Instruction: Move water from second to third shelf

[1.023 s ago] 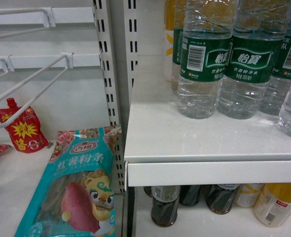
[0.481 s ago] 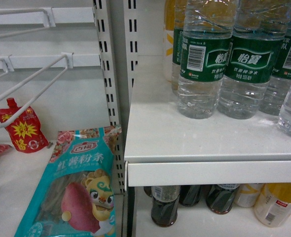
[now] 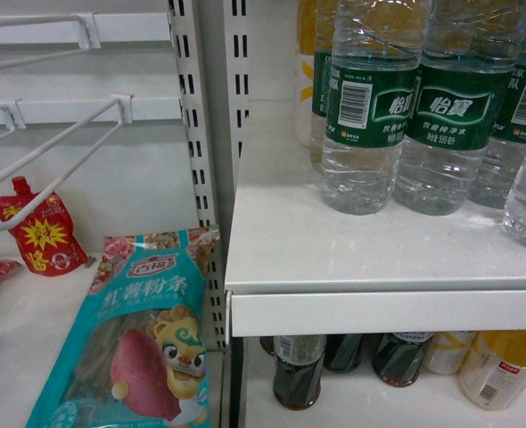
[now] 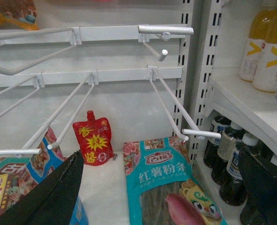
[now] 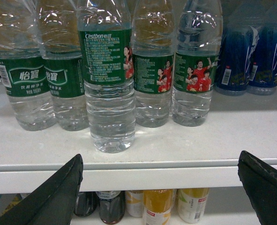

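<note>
Water (image 5: 112,89) is the bottle standing furthest forward on the white shelf (image 3: 370,259), clear ribbed plastic with a dark green label, white print and a bit of red shirt showing at its 3 o'clock edge. In the right wrist view it sits a touch in front of the row of same-label bottles (image 5: 152,70) behind it, with blue-labelled bottles (image 5: 251,51) off at 2 o'clock.

Biggest thing around is that shelf itself, a wide white board with a slotted upright (image 3: 192,169) at its 9 o'clock end. Under it there's a lower level with dark oolong tea bottles (image 3: 297,370) and yellow drink bottles (image 3: 499,366).

Over at 9 o'clock from the shelf is a peg section: white wire hooks (image 4: 166,101), a teal noodle bag (image 3: 134,343) leaning up, and a small red sauce pouch (image 3: 36,232) behind it.

Right tool (image 5: 162,192) is spread wide, both black fingers (image 5: 58,192) low in the frame, gripping nothing, the water at 12 o'clock between them but well clear. Left tool (image 4: 157,187) is also spread wide and gripping nothing, pointed at the peg section.
</note>
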Tool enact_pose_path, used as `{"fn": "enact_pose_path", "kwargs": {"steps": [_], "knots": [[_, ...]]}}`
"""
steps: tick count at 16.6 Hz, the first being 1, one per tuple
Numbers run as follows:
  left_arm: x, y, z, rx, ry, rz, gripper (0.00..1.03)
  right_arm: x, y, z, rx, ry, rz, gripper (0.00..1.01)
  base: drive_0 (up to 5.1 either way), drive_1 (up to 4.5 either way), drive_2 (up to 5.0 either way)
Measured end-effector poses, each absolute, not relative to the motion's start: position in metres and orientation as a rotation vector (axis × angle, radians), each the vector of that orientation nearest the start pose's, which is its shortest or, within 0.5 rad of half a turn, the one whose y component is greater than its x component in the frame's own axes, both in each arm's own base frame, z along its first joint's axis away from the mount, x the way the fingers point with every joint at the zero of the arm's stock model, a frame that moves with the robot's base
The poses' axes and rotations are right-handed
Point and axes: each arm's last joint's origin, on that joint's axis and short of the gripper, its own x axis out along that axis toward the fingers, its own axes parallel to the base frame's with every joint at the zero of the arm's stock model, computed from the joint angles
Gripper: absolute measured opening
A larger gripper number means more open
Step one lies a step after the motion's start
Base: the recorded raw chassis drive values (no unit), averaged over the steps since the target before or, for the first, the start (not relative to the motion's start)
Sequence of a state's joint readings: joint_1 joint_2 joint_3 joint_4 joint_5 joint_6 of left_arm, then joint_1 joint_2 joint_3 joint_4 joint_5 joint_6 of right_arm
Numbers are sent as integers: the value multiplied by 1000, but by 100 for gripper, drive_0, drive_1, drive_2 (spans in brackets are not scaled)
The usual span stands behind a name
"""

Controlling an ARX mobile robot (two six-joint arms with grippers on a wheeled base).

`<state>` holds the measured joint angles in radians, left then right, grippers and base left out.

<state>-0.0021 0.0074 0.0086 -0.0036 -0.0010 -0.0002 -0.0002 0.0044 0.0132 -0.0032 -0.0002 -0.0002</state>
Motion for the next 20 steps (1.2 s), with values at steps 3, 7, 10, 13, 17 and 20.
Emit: {"fn": "enact_pose_path", "kwargs": {"steps": [3, 7, 10, 13, 17, 20], "knots": [[98, 0, 166, 0, -1, -1, 98, 97, 0, 168, 0, -7, 0, 98, 0, 0, 0], [98, 0, 166, 0, 1, -1, 98, 97, 0, 168, -1, -7, 0, 98, 0, 0, 0], [98, 0, 166, 0, 2, -2, 98, 97, 0, 167, 0, -6, -1, 98, 0, 0, 0], [98, 0, 166, 0, 2, -2, 98, 97, 0, 167, -1, -6, 0, 98, 0, 0, 0], [98, 0, 165, 0, 6, -1, 98, 97, 0, 167, -1, -1, 0, 98, 0, 0, 0], [98, 0, 165, 0, 5, -1, 98, 97, 0, 167, -1, -3, 0, 98, 0, 0, 0]]}}
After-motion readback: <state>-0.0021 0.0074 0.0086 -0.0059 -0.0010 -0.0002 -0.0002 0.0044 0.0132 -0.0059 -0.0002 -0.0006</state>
